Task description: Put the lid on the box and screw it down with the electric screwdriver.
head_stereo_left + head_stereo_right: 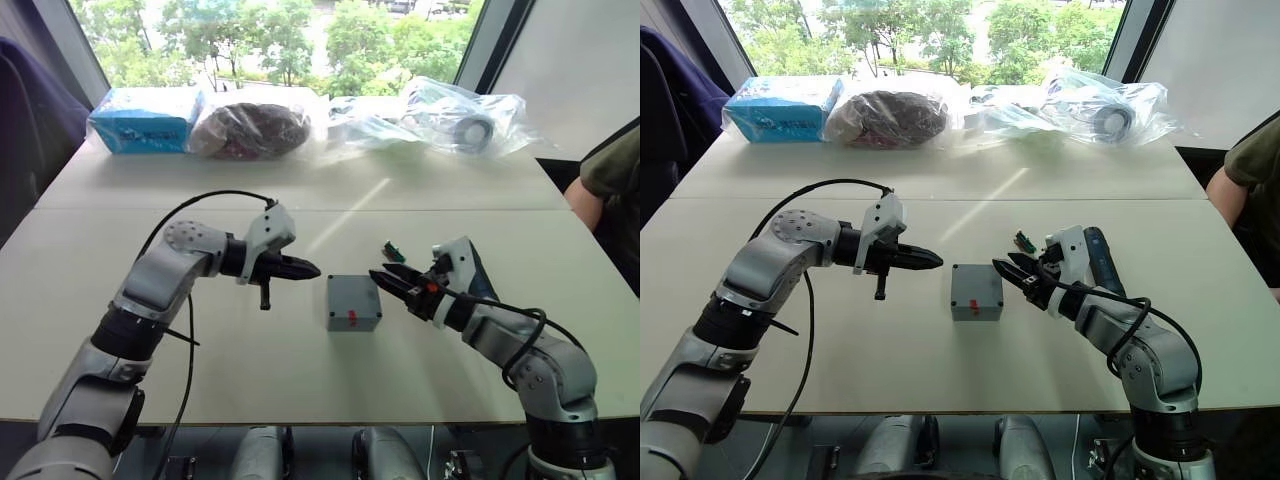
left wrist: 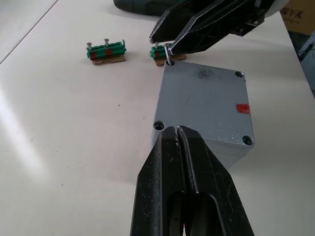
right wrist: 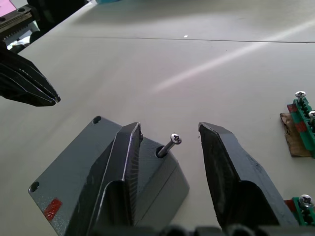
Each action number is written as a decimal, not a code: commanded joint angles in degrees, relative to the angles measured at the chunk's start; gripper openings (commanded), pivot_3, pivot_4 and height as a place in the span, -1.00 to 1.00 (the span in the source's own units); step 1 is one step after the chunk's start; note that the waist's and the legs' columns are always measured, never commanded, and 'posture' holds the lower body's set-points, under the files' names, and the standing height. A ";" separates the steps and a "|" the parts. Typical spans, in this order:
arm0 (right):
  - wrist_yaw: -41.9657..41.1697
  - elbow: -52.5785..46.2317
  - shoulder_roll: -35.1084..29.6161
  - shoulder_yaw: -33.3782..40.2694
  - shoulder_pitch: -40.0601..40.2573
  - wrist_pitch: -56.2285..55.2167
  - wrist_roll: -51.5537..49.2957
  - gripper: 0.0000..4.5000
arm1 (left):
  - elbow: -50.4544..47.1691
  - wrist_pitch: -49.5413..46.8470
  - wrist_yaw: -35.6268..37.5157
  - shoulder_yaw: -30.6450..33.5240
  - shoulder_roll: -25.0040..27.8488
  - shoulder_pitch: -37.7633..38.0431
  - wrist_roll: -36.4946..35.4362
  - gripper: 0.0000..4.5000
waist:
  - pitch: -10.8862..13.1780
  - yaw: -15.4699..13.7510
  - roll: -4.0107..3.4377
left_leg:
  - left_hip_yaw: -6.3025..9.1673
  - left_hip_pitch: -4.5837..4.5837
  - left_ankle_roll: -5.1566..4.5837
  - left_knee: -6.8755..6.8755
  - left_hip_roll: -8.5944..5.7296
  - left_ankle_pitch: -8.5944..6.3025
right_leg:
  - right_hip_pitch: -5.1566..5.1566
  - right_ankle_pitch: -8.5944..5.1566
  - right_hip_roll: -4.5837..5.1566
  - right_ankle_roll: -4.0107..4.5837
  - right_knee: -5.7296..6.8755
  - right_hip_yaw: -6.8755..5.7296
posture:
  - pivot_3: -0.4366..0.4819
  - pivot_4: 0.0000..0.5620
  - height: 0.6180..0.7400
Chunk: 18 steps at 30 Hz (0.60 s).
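— How is the box [image 1: 354, 303] placed?

— It is seen near the middle of the white bench [image 1: 300, 380], with the lid [image 2: 204, 105] already seated flat on top. A small red mark [image 2: 242, 108] is carried on the lid. It lies between the two arms.

— And the right pincer [image 3: 170, 147]?

— Its fingers are held apart, one on each side of a screw [image 3: 169, 144]. The screw is standing tilted in one corner hole of the lid, its head raised above the surface. Whether it is touched by either finger cannot be told.

— The left pincer [image 1: 312, 269]?

— Its fingers are pressed together with nothing between them. It is held just beside the box, above the bench, pointed towards the near edge of the lid.

— Where is the electric screwdriver [image 1: 1100, 258]?

— It is left lying on the bench behind the right arm, partly hidden by it.

— Anything else nearby?

— Two small green screw holders [image 2: 105, 50] are set on the bench just beyond the box, with screws standing in them. Plastic bags [image 1: 460, 118] and a blue packet [image 1: 145, 118] are lined along the far edge by the window.
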<state>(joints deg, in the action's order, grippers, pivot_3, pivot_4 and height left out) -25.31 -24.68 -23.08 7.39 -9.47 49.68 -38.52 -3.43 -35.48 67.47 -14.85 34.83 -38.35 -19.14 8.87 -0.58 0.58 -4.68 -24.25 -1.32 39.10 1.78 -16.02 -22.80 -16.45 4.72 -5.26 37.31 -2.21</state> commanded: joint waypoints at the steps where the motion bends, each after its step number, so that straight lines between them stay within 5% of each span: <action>1: 0.40 -0.54 0.49 0.94 -0.91 -0.60 -1.11 -0.17 | -1.24 1.17 0.03 0.41 0.54 -0.10 0.34 -1.00 | 0.00 -0.01 0.00 | 0.00 0.00 0.00 0.00 0.00 0.00 | 0.00 0.00 0.00 0.00 0.00 0.00 | -0.05 -0.47 1.00; 4: 0.50 -0.42 0.55 0.92 -0.96 -0.76 -1.09 -0.17 | -1.19 1.21 0.04 0.42 0.55 -0.11 0.45 -1.00 | 0.00 -0.02 0.00 | 0.00 0.00 0.00 0.00 0.00 0.00 | 0.00 0.00 0.00 0.00 0.00 0.00 | -0.05 -0.47 1.00; 10: 0.52 -0.49 0.68 0.74 -0.92 -1.09 -0.90 -0.98 | -1.04 1.51 0.09 0.28 0.43 -0.01 0.91 -1.00 | 0.00 -0.01 0.00 | 0.00 0.00 0.00 0.00 0.00 0.00 | 0.00 0.00 0.00 0.00 0.00 0.00 | -0.05 -0.47 1.00; 18: 0.42 -1.87 0.46 0.45 -0.63 -1.45 -0.75 -0.98 | -0.71 1.76 0.05 0.36 0.27 -0.06 1.17 -1.00 | 0.00 -0.02 0.00 | 0.00 0.00 0.00 0.00 0.00 0.00 | 0.00 0.00 0.00 0.00 0.00 0.00 | -0.05 -0.47 1.00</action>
<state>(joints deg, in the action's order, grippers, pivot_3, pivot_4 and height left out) -24.81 -24.47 -22.50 7.27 -9.56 49.59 -38.60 -3.38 -34.50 67.47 -14.91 34.85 -38.28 -17.97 8.87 -0.60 0.58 -4.68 -24.25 -1.32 39.10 1.78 -16.02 -22.80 -16.45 4.72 -5.26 37.31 -2.21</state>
